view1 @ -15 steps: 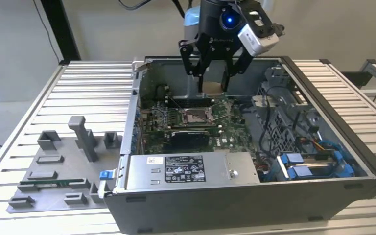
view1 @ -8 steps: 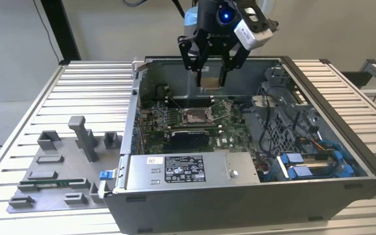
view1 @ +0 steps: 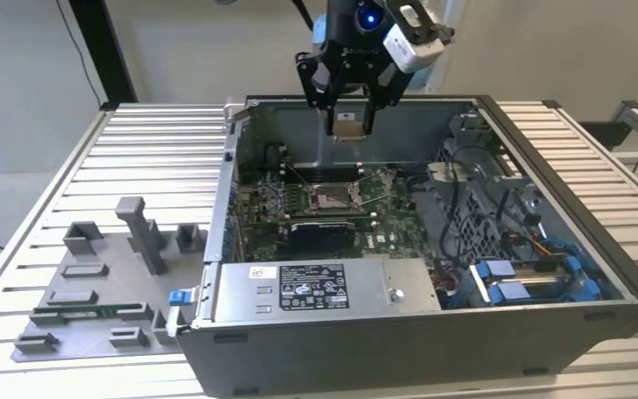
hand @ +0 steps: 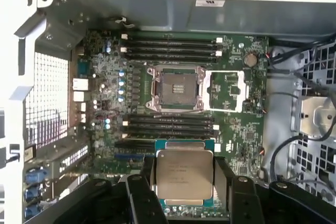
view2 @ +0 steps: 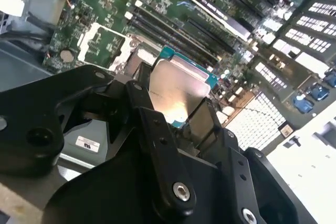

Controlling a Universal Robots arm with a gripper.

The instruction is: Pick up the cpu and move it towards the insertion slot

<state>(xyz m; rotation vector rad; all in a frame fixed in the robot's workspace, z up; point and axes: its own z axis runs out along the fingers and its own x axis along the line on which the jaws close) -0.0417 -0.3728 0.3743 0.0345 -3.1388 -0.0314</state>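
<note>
We held the cpu (hand: 184, 176) clamped between the fingers of the gripper (view1: 349, 125), near the top centre of the exterior view, above the open computer case (view1: 630, 283). The insertion slot (hand: 176, 89) lay below, at the middle of the first wrist view. To do this well, we judged we should carry the chip level and square with the socket frame, without twisting. It is square, with no clear long axis; in the first wrist view its metal lid faced the camera.
</note>
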